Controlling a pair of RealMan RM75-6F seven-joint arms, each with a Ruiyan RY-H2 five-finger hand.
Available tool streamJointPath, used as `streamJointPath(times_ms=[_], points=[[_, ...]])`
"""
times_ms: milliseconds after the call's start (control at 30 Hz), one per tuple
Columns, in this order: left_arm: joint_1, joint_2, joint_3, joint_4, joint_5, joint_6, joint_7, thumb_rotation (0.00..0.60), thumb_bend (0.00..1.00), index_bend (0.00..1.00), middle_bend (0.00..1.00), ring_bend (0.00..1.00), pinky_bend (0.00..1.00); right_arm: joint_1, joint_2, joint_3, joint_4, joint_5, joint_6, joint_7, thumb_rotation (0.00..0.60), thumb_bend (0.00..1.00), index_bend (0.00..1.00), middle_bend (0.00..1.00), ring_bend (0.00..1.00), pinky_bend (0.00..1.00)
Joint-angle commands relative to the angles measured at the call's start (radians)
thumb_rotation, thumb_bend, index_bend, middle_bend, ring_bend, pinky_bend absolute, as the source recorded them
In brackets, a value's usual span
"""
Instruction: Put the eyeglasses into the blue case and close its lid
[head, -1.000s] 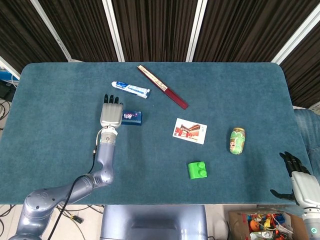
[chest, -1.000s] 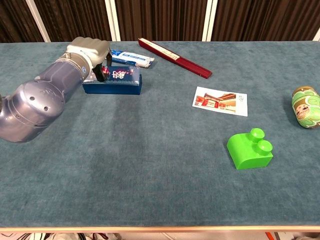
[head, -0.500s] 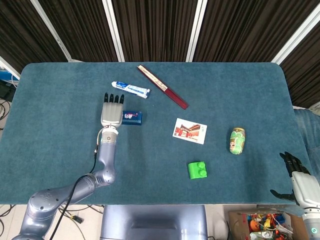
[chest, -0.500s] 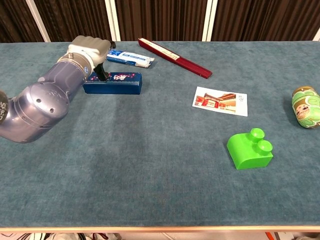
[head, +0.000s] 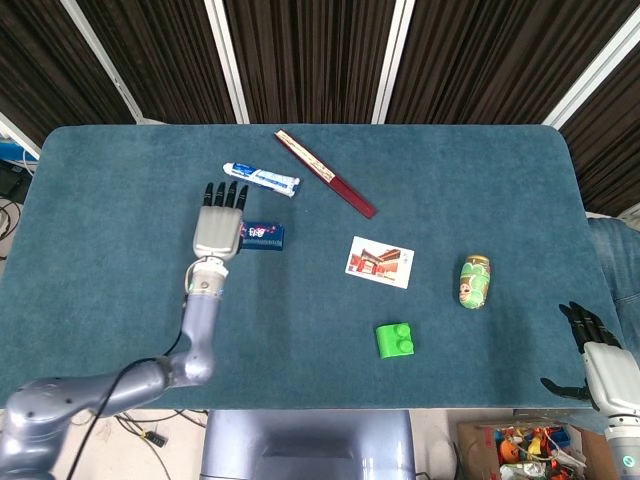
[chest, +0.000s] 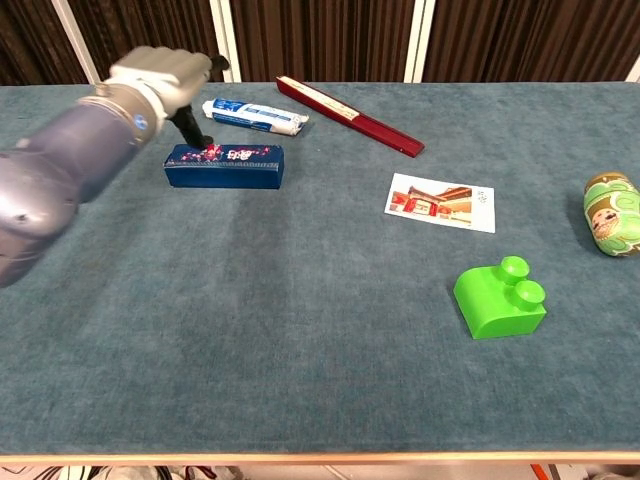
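Note:
The blue case (head: 264, 235) (chest: 225, 166) lies flat on the teal table with its patterned lid up. No eyeglasses show in either view. My left hand (head: 218, 226) (chest: 158, 76) hovers above the case's left end with its fingers stretched out and holds nothing; in the chest view its thumb (chest: 190, 126) hangs just over the case, apart from it. My right hand (head: 598, 354) sits off the table's front right corner, fingers apart and empty, and only the head view shows it.
A toothpaste tube (chest: 254, 116) lies just behind the case. A long red folded fan (chest: 350, 115) is behind it to the right. A picture card (chest: 440, 201), a green brick (chest: 499, 298) and a green painted doll (chest: 611, 213) lie further right.
My left hand has risen off the case and drawn a little to the left. The case's lid, pressed under the hand a second ago, now lies flat and uncovered.

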Motion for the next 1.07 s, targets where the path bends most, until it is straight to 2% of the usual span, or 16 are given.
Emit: streamJointPath(times_ms=[33, 167, 300, 500, 667, 833, 1067], points=[[0.151, 0.209, 0.062, -0.316, 0.036, 0.14, 0.002, 0.6, 0.25, 0.0, 0.0, 0.0, 0.0, -0.001, -0.003, -0.001, 0.003, -0.006, 0.006, 0.0, 0.6, 0.16, 0.0, 0.0, 0.03, 0.18], [0.254, 0.371, 0.114, -0.55, 0.031, 0.179, -0.028, 0.6, 0.22, 0.0, 0.0, 0.0, 0.0, -0.003, -0.008, -0.001, 0.01, -0.024, 0.02, -0.002, 0.6, 0.16, 0.0, 0.0, 0.03, 0.18], [0.35, 0.508, 0.18, -0.707, 0.088, 0.2, -0.116, 0.6, 0.22, 0.0, 0.0, 0.0, 0.0, -0.007, -0.017, -0.001, 0.026, -0.053, 0.047, 0.002, 0.6, 0.15, 0.0, 0.0, 0.03, 0.18], [0.445, 0.615, 0.251, -0.801, 0.189, 0.245, -0.218, 0.6, 0.21, 0.0, 0.0, 0.0, 0.0, -0.011, -0.029, 0.0, 0.045, -0.08, 0.071, 0.012, 0.6, 0.13, 0.0, 0.0, 0.02, 0.18], [0.53, 0.677, 0.312, -0.824, 0.286, 0.297, -0.305, 0.6, 0.21, 0.01, 0.0, 0.0, 0.0, -0.013, -0.04, 0.0, 0.061, -0.102, 0.092, 0.019, 0.6, 0.13, 0.0, 0.0, 0.02, 0.18], [0.587, 0.712, 0.33, -0.824, 0.325, 0.327, -0.384, 0.6, 0.21, 0.01, 0.0, 0.0, 0.0, -0.015, -0.049, 0.003, 0.074, -0.121, 0.113, 0.029, 0.6, 0.13, 0.0, 0.0, 0.02, 0.18], [0.611, 0.716, 0.342, -0.82, 0.4, 0.338, -0.428, 0.6, 0.21, 0.01, 0.0, 0.0, 0.0, -0.019, -0.06, 0.004, 0.094, -0.142, 0.137, 0.031, 0.6, 0.13, 0.0, 0.0, 0.02, 0.18]])
